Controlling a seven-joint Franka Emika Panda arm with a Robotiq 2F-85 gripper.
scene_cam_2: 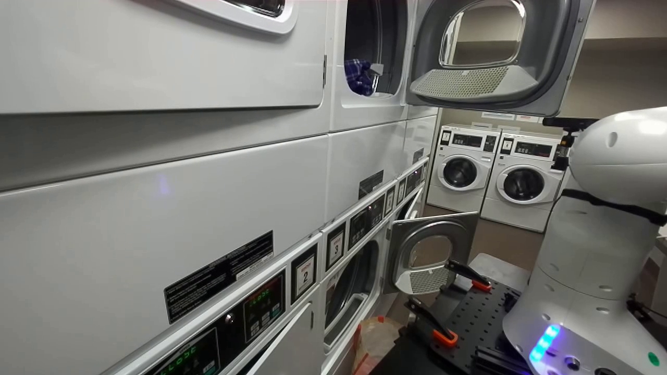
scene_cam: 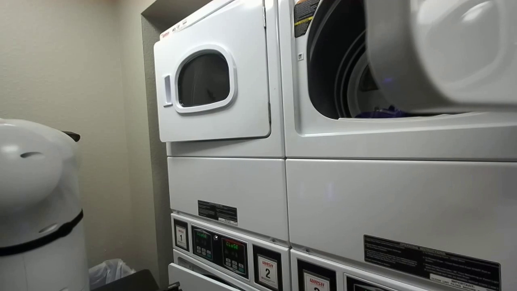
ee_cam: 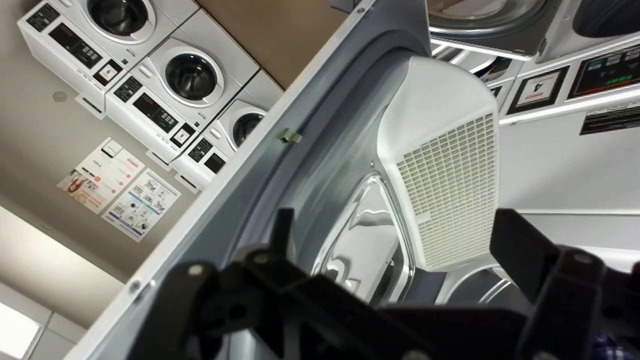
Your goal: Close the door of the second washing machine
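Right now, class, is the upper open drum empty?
No: in an exterior view, blue plaid cloth lies low inside the drum.

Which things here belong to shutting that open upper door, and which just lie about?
For the job: open grey-lined white-edged panel door; wide-mouthed white front-loading machine; black two-finger gripper.
Just around: blue plaid cloth; translucent plastic bag; black-and-orange clamps.

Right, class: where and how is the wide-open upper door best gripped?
Probably by the free edge, away from the machine: narrow, and exposed since the door is swung wide. Bring the claw in from beyond that edge, straddling both faces.
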